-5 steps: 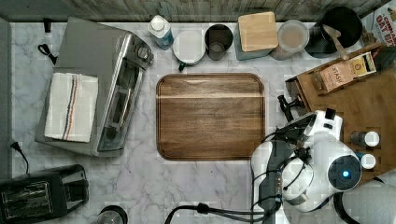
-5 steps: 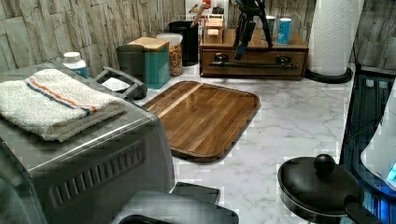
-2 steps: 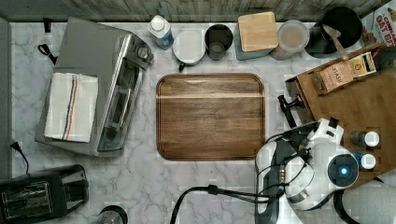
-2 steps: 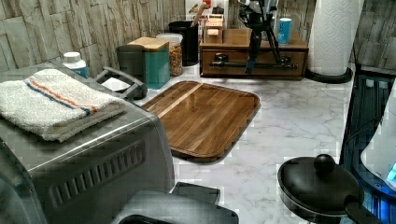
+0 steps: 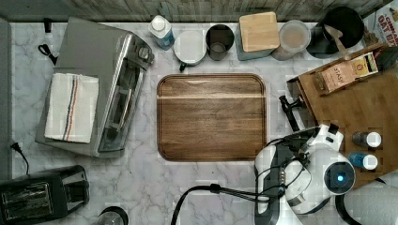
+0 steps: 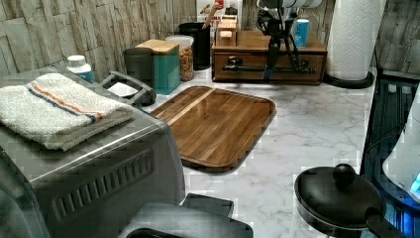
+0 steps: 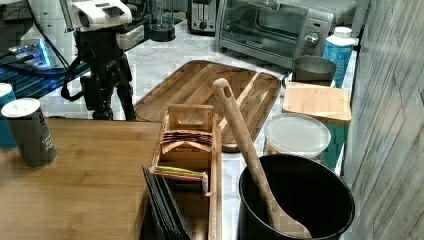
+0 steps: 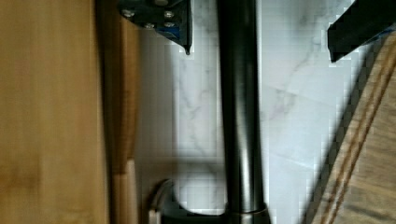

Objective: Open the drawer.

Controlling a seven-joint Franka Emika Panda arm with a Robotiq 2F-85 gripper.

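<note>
The drawer [image 6: 297, 60] is a light-brown bamboo panel at the back of the left view, sitting flush in its unit. Its long black bar handle [image 6: 247, 68] runs across the front. My gripper [image 6: 270, 73] hangs straight down from above, level with that bar. In the wrist view the handle [image 8: 239, 116] passes between my two fingertips [image 8: 173, 23], which stand apart on either side without touching it, so the gripper [image 8: 259, 32] is open. In the right view the gripper [image 7: 112, 107] sits just past the bamboo top's edge. The handle's end [image 5: 290, 108] shows in the top view.
A dark wooden tray [image 5: 211, 117] lies on the marble just in front of the drawer. Bottles [image 5: 368, 150] and a tea box [image 5: 345, 75] stand on the bamboo top. A paper towel roll [image 6: 354, 39] is beside the unit, and a toaster oven [image 5: 98, 84] lies beyond the tray.
The gripper has come down from above the bamboo top to the height of the handle and now straddles the bar. The drawer has not moved.
</note>
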